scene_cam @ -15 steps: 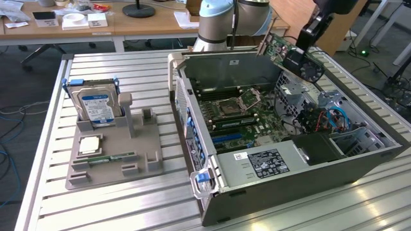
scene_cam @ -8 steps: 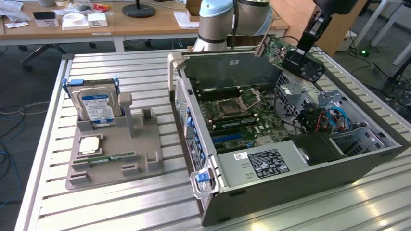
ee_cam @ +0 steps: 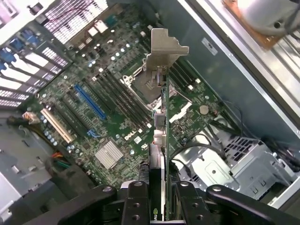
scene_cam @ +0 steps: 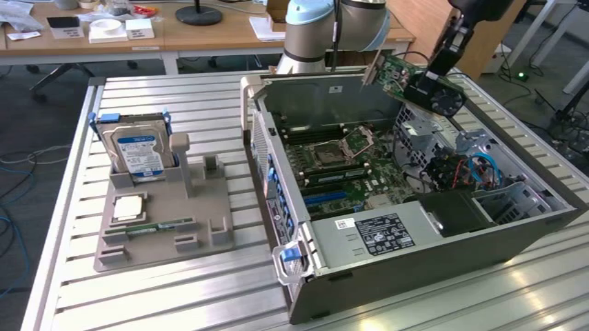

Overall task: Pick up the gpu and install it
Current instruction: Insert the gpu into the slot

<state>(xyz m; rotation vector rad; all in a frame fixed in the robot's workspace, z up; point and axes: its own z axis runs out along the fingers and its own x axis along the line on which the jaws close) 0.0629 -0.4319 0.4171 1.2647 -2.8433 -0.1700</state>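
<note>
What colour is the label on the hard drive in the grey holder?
Blue and white; the label shows best in the exterior view.

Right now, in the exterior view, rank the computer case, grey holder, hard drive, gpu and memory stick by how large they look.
1. computer case
2. grey holder
3. hard drive and gpu: they look alike, and the gpu is farther back, so they are left unranked
4. memory stick

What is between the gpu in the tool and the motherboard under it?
Nothing: in the exterior view the gpu hangs above the motherboard with only open air between.
</note>
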